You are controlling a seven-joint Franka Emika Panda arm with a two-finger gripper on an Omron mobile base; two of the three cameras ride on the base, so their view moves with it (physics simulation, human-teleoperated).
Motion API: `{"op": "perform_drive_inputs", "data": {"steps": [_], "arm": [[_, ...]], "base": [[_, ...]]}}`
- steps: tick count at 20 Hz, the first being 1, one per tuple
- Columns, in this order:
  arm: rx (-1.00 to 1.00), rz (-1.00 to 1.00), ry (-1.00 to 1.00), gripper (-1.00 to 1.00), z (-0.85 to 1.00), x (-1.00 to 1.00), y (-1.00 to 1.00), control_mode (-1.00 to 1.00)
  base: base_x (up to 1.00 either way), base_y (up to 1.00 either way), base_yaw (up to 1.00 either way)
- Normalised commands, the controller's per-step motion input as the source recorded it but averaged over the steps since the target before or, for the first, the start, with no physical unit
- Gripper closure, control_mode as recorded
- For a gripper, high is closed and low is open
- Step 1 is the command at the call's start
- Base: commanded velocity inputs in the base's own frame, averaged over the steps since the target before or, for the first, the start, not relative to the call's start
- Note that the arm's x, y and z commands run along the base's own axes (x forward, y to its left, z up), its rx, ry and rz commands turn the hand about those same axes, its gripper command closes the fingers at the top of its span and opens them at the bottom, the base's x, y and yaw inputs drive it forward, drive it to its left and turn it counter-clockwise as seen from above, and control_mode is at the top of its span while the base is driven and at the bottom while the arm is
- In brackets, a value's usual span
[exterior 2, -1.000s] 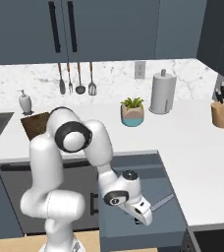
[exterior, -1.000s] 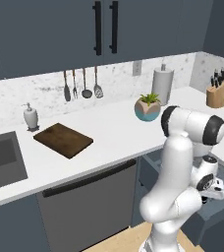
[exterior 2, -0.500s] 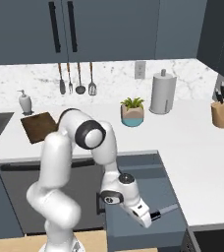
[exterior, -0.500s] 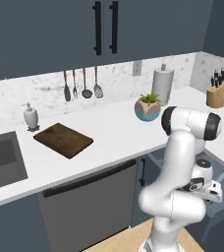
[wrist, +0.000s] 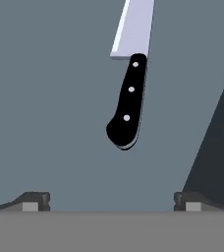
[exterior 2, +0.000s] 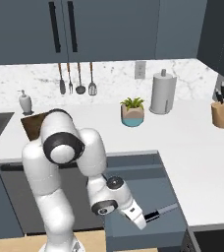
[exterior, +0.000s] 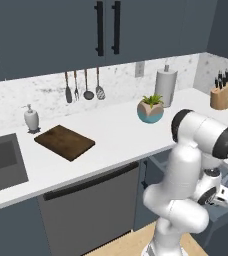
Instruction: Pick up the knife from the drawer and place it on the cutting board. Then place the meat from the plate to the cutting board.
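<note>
Gripper (wrist: 111, 201) jaws spread wide, holding nothing, low inside the open drawer (exterior 2: 133, 194). Knife (wrist: 128, 83) lies flat on the drawer floor just ahead of the fingertips, handle end nearest, already shifted. Drawer wall close at one side; bare floor elsewhere.

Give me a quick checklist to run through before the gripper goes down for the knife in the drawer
1. Drawer pulled out: ok.
2. Knife lying flat on the drawer floor: ok.
3. Gripper open, nothing between the fingers: ok.
4. Knife handle lined up between the fingertips: not ok, it sits ahead of them.
5. Cutting board bare for the knife: ok.
6. Meat on the plate: cannot tell.
</note>
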Motion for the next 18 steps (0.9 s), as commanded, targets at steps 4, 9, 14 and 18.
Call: {"op": "perform_drive_inputs", "data": {"steps": [4,9,14,18], "arm": [[0.09,-0.06,-0.01,-1.0,1.0,0.24,-0.45,-1.0],[0.15,-0.04,0.04,-1.0,0.97,0.57,-0.64,-1.0],[0.2,0.0,0.17,-1.0,0.11,0.5,-0.19,-1.0],[0.22,-0.01,0.21,-1.0,-0.53,0.32,-0.28,-1.0]], "base": [[0.0,0.0,0.0],[0.0,0.0,0.0],[0.0,0.0,0.0],[0.0,0.0,0.0]]}}
